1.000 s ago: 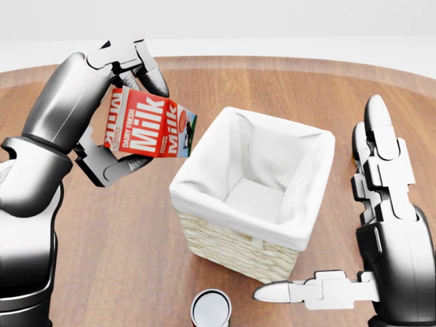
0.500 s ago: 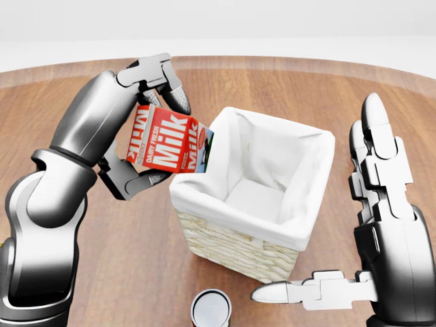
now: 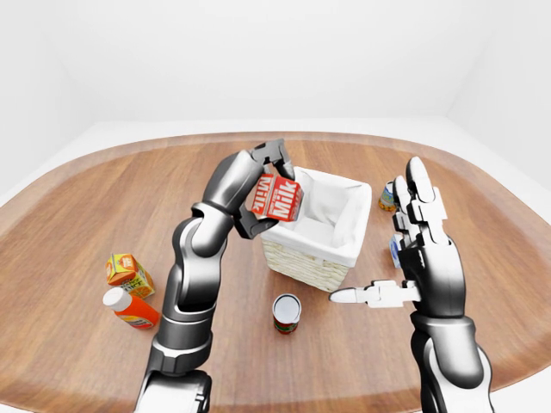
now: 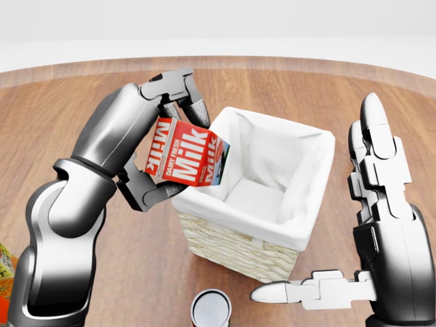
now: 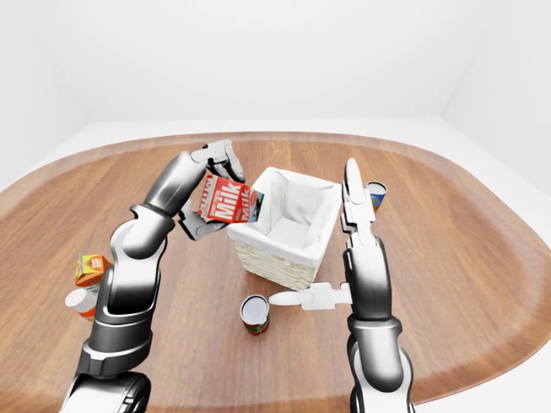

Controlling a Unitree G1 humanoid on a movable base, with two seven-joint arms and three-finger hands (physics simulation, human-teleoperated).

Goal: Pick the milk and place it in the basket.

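In the head view we note the left hand (image 4: 163,146), fingers clamped on the tilted milk (image 4: 185,161), above the basket (image 4: 235,240) rim at 9 o'clock; right hand (image 4: 368,225) spread wide, holding nothing.

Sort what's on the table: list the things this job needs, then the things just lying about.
Job: milk carton, held in the left hand; white-lined basket.

Lying about: tin can, orange juice carton, orange bottle, can past the basket.
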